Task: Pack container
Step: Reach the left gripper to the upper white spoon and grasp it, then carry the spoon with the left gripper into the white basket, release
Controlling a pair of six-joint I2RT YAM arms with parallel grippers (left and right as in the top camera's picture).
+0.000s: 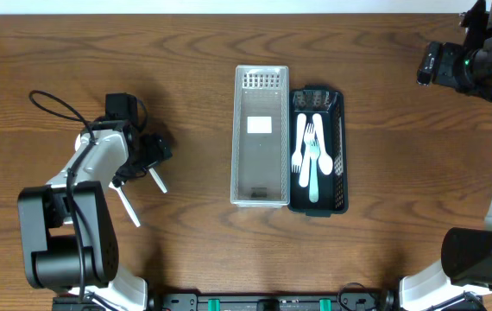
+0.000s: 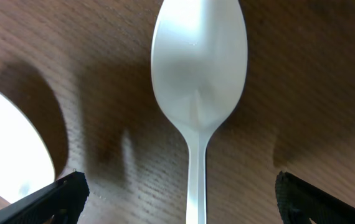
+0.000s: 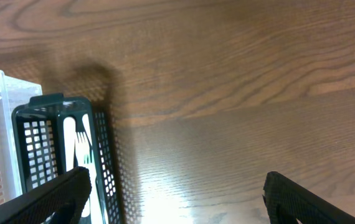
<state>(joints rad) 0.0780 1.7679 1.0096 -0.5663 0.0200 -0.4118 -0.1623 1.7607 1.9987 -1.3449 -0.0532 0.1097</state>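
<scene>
Straddling the spoon (image 2: 197, 81), the left gripper (image 2: 180, 190) is held wide open, empty; closed off-centre, the handle could be pushed aside.

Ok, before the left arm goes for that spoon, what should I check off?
1. Spoon centred between the left fingers: ok.
2. Left fingers open wider than the handle: ok.
3. Fingers low enough to close on the spoon: cannot tell.
4. Second white utensil out of the closing path: cannot tell, as it lies close to one finger.
5. Dark basket, already holding cutlery, unobstructed from above: ok.
6. Right fingers off to the side of the baskets, clear of the carry path: ok.
</scene>
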